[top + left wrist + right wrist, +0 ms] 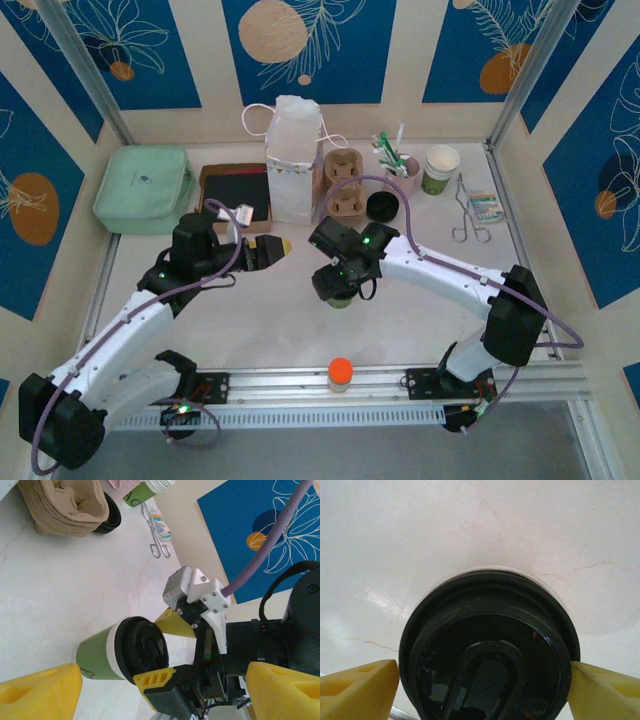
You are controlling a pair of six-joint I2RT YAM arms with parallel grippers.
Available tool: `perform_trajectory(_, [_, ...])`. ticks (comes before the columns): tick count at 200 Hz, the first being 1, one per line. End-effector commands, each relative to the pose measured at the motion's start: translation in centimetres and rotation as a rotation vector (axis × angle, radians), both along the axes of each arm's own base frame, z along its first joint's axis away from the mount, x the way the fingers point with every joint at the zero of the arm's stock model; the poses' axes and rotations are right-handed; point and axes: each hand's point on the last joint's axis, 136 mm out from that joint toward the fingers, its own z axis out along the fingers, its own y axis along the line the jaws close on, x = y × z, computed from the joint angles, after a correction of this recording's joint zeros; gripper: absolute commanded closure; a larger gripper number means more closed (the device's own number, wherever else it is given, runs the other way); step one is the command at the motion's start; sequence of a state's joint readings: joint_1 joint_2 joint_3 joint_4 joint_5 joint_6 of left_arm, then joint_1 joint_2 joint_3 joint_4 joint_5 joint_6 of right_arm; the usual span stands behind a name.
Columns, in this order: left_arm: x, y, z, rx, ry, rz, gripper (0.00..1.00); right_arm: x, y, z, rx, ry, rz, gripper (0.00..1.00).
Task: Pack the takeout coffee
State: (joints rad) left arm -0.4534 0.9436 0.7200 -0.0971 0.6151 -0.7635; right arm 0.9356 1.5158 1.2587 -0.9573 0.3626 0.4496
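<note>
The takeout coffee [341, 299], a green-banded paper cup with a black lid, stands upright on the white table near its middle. My right gripper [340, 283] hangs straight above it. In the right wrist view the black lid [490, 630] sits between the right gripper's [485, 682] yellow fingers, which stand wide apart, close at either side of the rim. My left gripper [282, 247] is open, about a hand's width left of the cup and pointing at it. From the left wrist, the left gripper [162, 675] frames the takeout coffee [100, 655], apart from it.
At the back stand a white paper bag [293, 160], a brown pulp carrier [345, 185], a loose black lid [383, 206], a lidless cup [440, 168], a pink cup of stirrers [400, 172] and tongs [468, 215]. A green case [145, 188] lies back left; an orange bottle [340, 372] sits at the front rail.
</note>
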Motion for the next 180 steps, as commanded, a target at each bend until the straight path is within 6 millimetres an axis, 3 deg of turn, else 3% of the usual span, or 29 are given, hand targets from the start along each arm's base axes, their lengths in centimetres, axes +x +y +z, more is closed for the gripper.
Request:
perform_trajectory(1, [0.4,0.4,0.0,0.023,-0.025,0.011,0.14,0.2,0.8,1.3,0.049,-0.001,0.011,0.13])
perform_trajectory(115, [0.3,0.6,-1.7,0.105,-0.005,0.013,0.12,0.3,-0.2,1.6,0.057,-0.012,-0.031,0.12])
perform_trajectory(180, [-0.5,-2.5,-3.8,0.199,0.005,-0.063,0.11,0.6,-2.1,4.8,0.126,-0.061,-0.074,0.11])
